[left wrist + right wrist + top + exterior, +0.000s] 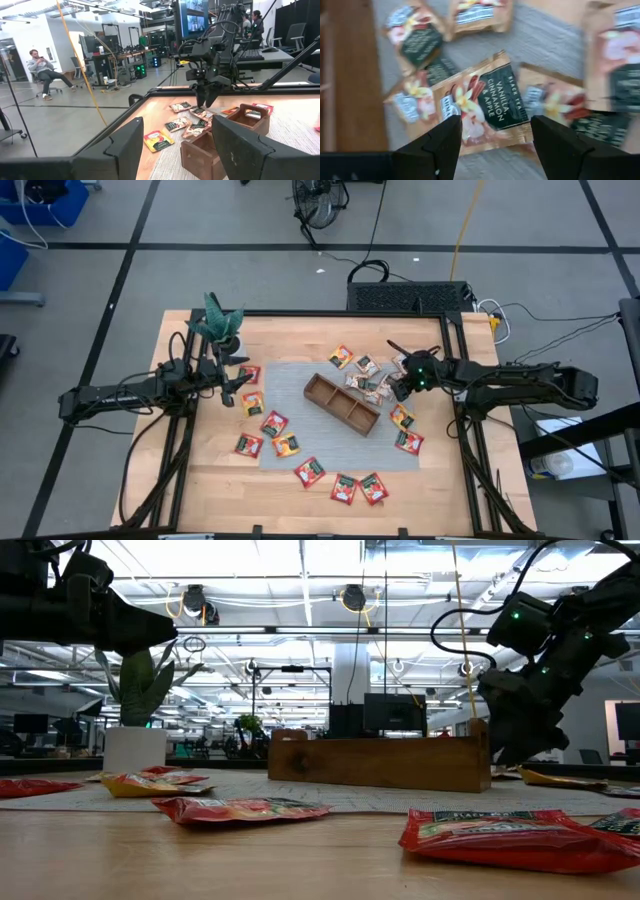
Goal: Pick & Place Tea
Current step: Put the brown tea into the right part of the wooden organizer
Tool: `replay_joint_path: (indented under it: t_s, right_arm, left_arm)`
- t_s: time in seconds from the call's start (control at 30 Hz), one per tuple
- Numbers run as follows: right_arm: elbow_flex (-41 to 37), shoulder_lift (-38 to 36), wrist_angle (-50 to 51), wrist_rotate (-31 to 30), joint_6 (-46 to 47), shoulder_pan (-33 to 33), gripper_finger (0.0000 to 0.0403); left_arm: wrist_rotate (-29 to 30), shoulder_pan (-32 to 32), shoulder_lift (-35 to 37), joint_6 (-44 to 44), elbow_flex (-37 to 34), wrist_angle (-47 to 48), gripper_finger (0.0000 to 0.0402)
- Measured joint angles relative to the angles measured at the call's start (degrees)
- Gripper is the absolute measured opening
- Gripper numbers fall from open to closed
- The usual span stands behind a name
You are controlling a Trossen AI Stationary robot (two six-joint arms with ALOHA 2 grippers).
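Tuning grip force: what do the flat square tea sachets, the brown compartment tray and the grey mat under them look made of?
Flat square tea sachets: likely printed foil or coated paper; slight sheen, crinkled sealed edges.
Brown compartment tray: wood, matte; visible grain and a knot in the low view.
Grey mat: seemingly woven fabric or felt, matte; fine ribbed texture in the left wrist view.
Right gripper hovers open above the sachets.

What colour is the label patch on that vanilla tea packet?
Dark green on the tan sachet; clearest in the right wrist view.
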State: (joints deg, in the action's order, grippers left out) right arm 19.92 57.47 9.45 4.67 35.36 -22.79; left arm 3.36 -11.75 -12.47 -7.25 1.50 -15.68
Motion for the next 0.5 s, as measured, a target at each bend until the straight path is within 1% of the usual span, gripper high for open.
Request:
replay_joint_path:
  t_s: [0.07,0.33,0.5]
  right_arm:
    - [0.00,0.00,-1.53,1.55,0.01,0.02,0.0219]
    - [0.00,0.00,-2.79,1.70,0.01,0.02,0.0219]
    - [-0.02,0.00,-3.74,4.75,0.03,0.05,0.0219]
  left_arm:
    - [0.00,-0.01,0.00,0.00,-0.01,0.00,0.0235]
    - [0.00,-0.01,-0.01,0.00,0.00,0.02,0.0235]
    - [0.00,-0.02,0.01,0.00,-0.01,-0.01,0.0234]
